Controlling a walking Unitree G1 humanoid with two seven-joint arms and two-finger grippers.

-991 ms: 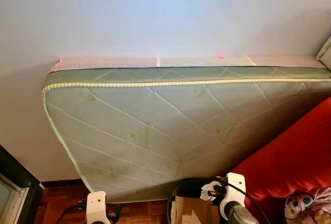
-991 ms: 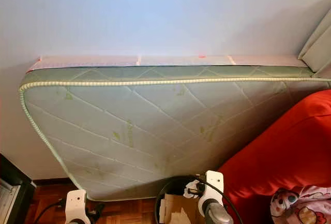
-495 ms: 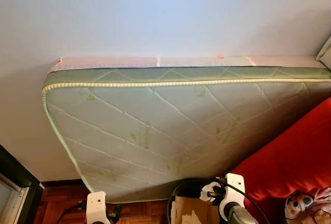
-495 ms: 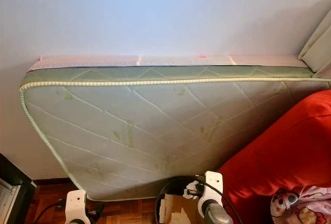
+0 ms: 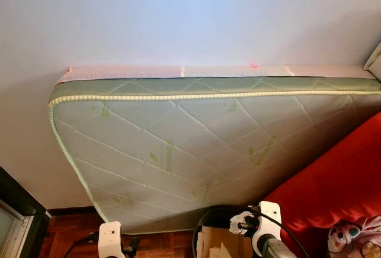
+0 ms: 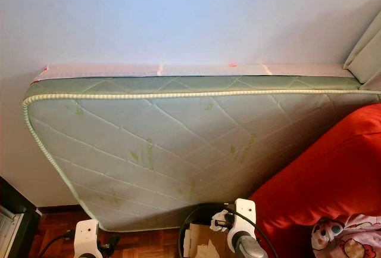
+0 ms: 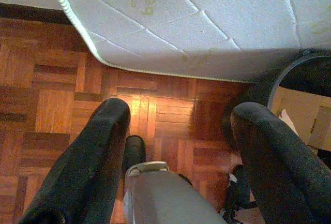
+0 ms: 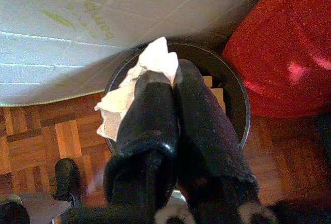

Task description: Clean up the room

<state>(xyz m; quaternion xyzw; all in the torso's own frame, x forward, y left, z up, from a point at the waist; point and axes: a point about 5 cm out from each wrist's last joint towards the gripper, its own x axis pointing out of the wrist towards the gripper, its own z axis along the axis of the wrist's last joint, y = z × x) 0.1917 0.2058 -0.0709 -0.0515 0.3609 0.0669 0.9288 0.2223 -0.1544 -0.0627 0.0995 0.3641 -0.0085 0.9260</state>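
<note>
Paper wad [image 8: 135,92] sits clamped in the right gripper [image 8: 173,76], directly above the black bin [image 8: 234,97]. Left gripper [image 7: 178,123], fingers spread and empty, hangs over parquet floor [image 7: 51,105] beside the mattress [image 5: 196,145].

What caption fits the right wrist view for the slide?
Right pincer shut on crumpled white paper, held over the black bin beside the leaning mattress and red sofa.

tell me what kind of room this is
Probably a bedroom or spare room in a home: a quilted mattress leans on its side against the wall, a red cushioned seat sits beside it, and a black bin stands on the parquet floor.
</note>
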